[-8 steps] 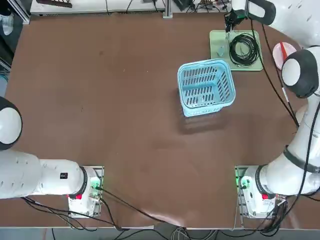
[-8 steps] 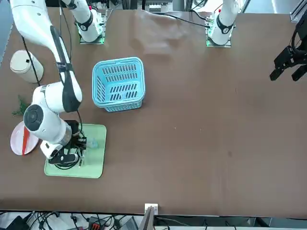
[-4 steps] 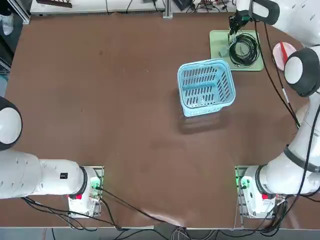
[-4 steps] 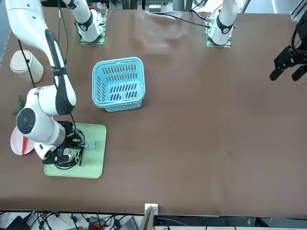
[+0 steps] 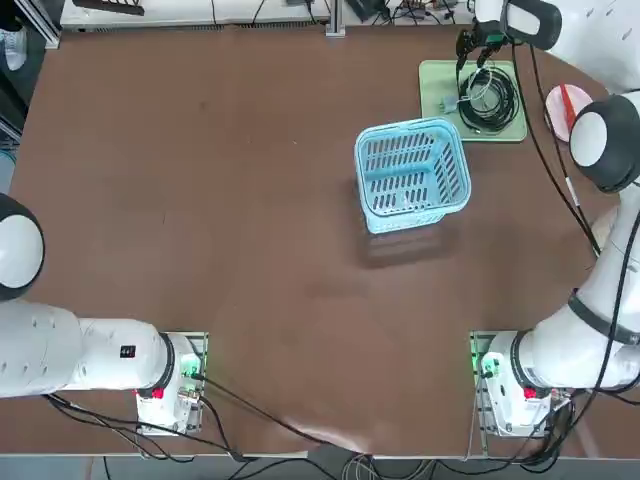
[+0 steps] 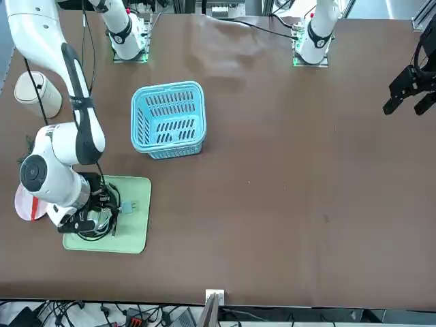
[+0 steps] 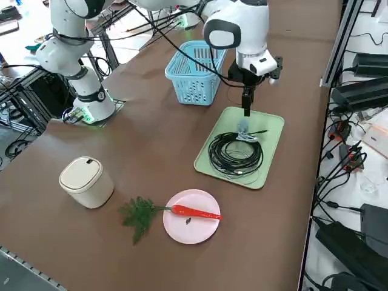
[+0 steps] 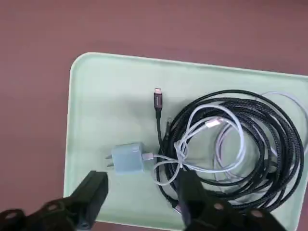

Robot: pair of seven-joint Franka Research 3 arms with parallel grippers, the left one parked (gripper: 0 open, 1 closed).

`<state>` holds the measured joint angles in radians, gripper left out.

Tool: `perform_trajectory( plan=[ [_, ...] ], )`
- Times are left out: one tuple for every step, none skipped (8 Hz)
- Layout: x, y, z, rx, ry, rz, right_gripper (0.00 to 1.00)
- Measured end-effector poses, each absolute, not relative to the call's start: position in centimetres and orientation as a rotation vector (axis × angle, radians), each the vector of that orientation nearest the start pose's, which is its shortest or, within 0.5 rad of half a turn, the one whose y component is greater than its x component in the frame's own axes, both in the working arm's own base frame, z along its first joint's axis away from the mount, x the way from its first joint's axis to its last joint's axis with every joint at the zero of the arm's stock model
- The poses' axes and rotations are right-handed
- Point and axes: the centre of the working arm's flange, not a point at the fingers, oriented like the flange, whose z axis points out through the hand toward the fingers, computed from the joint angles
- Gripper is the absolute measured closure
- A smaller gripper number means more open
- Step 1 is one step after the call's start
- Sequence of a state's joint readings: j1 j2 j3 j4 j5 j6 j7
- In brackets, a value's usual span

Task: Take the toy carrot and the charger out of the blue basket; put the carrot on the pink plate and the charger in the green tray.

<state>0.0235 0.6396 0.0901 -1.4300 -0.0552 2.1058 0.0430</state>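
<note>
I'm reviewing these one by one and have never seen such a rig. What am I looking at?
Two white robot arms share a brown table. The pictures look down from overhead, across from the front, diagonally from the robot's right, and from the working arm's wrist. The right claw is open over the green tray, holding nothing. In the tray lie the pale blue charger and a coiled black cable. The toy carrot lies across the pink plate, leaves past its edge. Nearby are the blue basket and a white lidded container.
</note>
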Motion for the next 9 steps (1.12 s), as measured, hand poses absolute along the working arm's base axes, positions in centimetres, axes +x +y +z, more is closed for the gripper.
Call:
perform_trajectory(
  plan=[
    [72.1,6.8,32.6,-3.129,-0.125,-0.069,0.0],
    [72.3,7.0,33.4,-3.127,-0.128,-0.091,0.0],
    [72.4,7.3,34.9,-3.124,-0.124,-0.128,0.0],
    [72.1,7.2,37.4,-3.125,-0.1,-0.143,0.0],
    [71.0,7.1,41.1,-3.134,-0.071,-0.114,0.0],
    [69.1,6.8,45.9,-3.145,-0.059,-0.07,0.0],
    [66.7,6.6,51.1,-3.154,-0.051,-0.038,0.0],
    [64.0,6.4,55.8,-3.162,-0.047,-0.027,0.0],
    [61.7,6.2,59.3,-3.168,-0.042,-0.031,0.0]
  ],
)
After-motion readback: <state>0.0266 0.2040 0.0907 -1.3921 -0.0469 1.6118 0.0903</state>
